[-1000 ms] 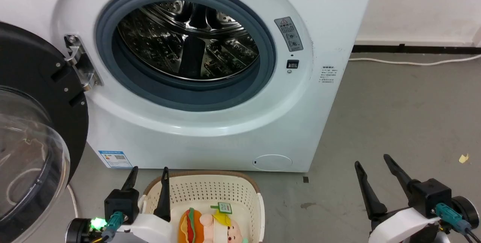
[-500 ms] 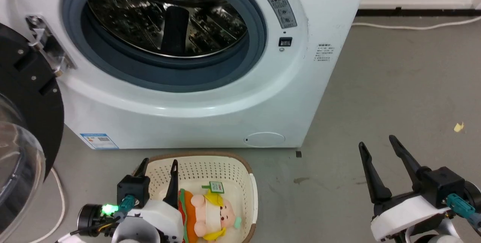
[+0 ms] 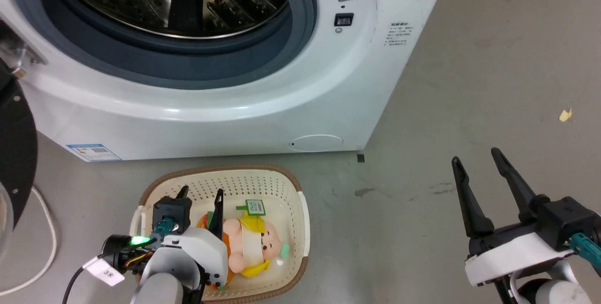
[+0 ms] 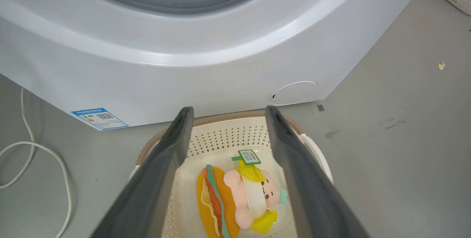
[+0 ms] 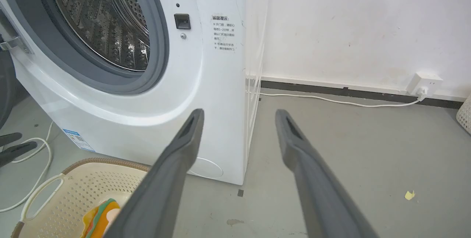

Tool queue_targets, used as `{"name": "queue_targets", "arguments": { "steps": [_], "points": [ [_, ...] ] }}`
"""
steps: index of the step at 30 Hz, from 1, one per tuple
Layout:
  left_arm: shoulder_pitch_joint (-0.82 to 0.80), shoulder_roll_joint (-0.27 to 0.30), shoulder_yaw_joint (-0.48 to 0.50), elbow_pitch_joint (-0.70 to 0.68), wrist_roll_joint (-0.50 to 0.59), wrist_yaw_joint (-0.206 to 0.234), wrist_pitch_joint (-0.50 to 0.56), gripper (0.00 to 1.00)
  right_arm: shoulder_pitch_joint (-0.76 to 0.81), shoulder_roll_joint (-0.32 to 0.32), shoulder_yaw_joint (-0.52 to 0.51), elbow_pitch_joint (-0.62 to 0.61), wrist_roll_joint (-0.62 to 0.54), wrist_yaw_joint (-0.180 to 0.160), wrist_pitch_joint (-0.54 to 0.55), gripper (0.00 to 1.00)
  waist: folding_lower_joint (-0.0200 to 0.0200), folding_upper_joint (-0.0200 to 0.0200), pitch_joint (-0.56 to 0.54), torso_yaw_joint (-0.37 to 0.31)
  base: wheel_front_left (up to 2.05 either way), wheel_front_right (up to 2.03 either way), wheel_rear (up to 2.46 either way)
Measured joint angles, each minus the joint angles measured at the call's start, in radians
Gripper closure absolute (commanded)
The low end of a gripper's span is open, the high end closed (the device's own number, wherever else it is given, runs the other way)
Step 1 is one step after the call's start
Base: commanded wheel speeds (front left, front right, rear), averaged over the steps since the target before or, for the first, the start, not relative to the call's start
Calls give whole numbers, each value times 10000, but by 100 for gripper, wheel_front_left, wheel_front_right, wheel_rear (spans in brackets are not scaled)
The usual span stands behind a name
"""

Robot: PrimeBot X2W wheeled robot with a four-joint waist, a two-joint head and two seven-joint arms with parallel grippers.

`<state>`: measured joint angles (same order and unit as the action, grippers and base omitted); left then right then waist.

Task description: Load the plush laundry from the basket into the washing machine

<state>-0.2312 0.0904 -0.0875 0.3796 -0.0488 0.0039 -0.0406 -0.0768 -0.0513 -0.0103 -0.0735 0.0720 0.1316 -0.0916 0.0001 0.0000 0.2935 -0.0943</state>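
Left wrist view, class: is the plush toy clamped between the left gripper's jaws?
No, the plush laundry lies in the basket, and the left gripper has its jaws spread wide open.

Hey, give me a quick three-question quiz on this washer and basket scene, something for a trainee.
1. True or false: the plush toy lies in the basket in front of the washing machine.
2. Which gripper hangs over the basket? A: the left gripper. B: the right gripper.
3. Fill in: the left gripper's fingers are ____ (open or shut).

Key: 1 true. 2 A. 3 open, with the toy seen between them in the left wrist view.
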Motion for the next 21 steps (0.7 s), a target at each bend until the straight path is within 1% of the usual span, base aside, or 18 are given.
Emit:
{"name": "queue_targets", "arguments": {
  "steps": [5, 11, 21],
  "points": [
    [-378, 165, -104, 621, -6, -63, 144, 0, -84, 0, 2, -69, 38, 0, -88, 0, 0, 0, 345, -125, 0, 0, 0],
    [-997, 426, -303, 1657, -69, 31, 339, 0, -194, 0, -23, -161, 201, 0, -213, 0, 0, 0, 966, -332, 0, 0, 0],
    [-1743, 803, -560, 2777, -155, 29, 621, 0, -407, 0, -267, -207, 458, 0, -395, 0, 0, 0, 1786, -586, 0, 0, 0]
  ]
}}
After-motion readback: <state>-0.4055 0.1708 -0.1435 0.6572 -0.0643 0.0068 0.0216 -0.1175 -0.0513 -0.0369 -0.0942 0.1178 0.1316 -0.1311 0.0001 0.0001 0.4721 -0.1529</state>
